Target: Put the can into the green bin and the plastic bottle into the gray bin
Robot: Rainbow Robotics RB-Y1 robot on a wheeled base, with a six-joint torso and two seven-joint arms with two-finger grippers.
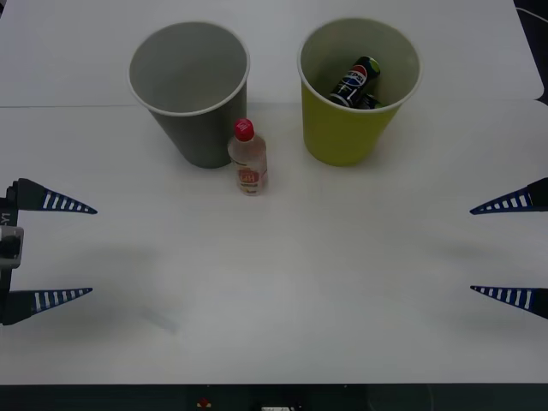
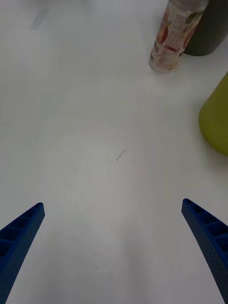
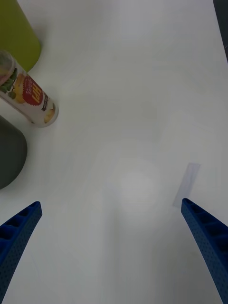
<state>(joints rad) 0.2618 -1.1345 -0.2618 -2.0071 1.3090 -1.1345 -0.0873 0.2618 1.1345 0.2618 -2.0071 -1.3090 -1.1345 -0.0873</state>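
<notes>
The dark can (image 1: 356,81) lies tilted inside the yellow-green bin (image 1: 344,133) at the back right. To its left stands the gray bin (image 1: 199,137), nothing visible inside. The clear plastic bottle (image 1: 247,157) with a red cap stands upright on the table between the two bins, just in front of the gray one; its label also shows in the wrist views (image 2: 172,38) (image 3: 29,96). My left gripper (image 1: 64,248) is open at the table's left edge. At the right edge my right gripper (image 1: 501,248) is open too. Both hold nothing and are well apart from the bottle.
The white table (image 1: 282,282) stretches bare between the grippers and the bins. A faint strip of clear tape (image 3: 186,184) lies on the table near the left gripper. The table's front edge (image 1: 274,387) runs close below.
</notes>
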